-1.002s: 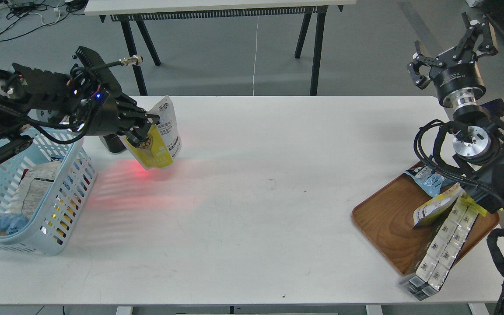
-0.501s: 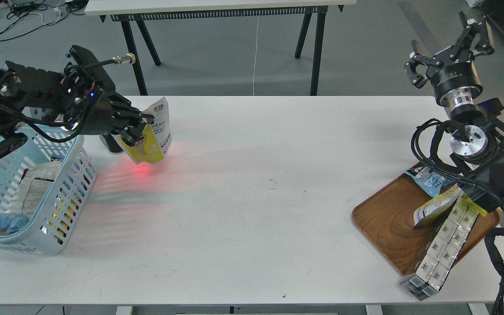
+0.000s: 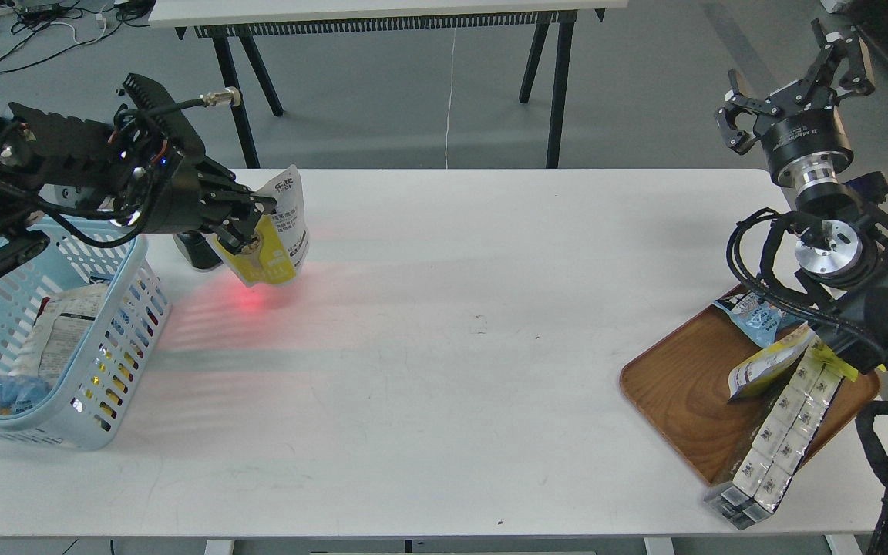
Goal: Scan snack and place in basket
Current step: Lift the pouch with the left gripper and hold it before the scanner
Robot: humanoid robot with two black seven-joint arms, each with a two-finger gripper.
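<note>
My left gripper [image 3: 250,223] is shut on the snack [image 3: 278,231], a yellow and white pouch with black print, and holds it tilted above the table's back left part. A red scanner glow [image 3: 251,302] lies on the table just under the pouch. The light blue slotted basket [image 3: 116,339] stands at the left edge, left of and below the pouch, with several packets inside. My right gripper [image 3: 795,77] is raised at the far right beyond the table's back edge, open and empty.
A dark scanner [image 3: 197,250] stands behind the pouch, next to the basket. A brown wooden tray [image 3: 691,393] at the right front holds a light blue bag, a yellow packet and a long box pack. A second table stands behind.
My left gripper barely moved the pouch. The red glow stayed under it. My right arm barely moved.
</note>
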